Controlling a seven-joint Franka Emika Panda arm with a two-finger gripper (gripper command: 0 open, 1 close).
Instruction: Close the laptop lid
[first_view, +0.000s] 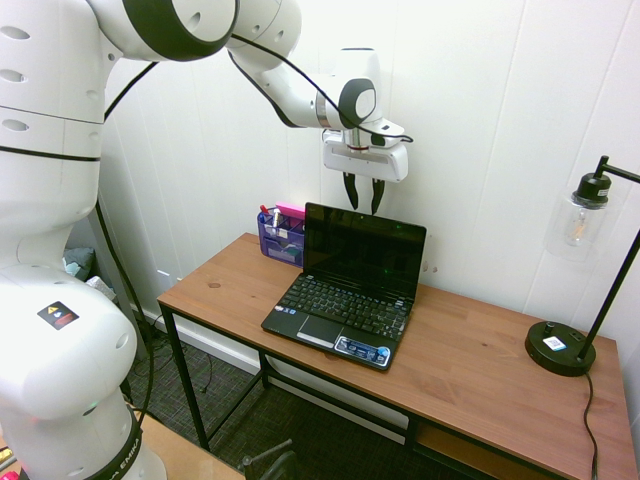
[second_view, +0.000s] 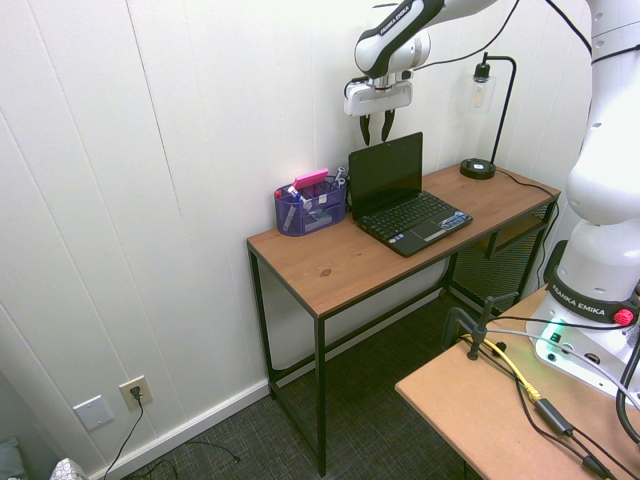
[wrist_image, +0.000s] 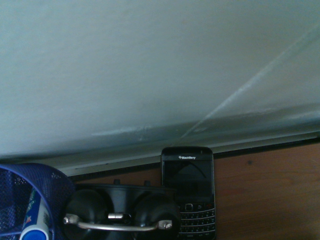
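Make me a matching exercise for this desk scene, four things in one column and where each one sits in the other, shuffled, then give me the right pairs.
Things
1. gripper
2. laptop lid
3. blue mesh organizer
4. black desk lamp

Places or states
A. on the desk at the end opposite the organizer
B. standing open, screen dark
C. in the air just above the lid's top edge
D. beside the laptop, near the wall, holding pens and a pink item

Pairs: 1-C, 2-B, 3-D, 4-A
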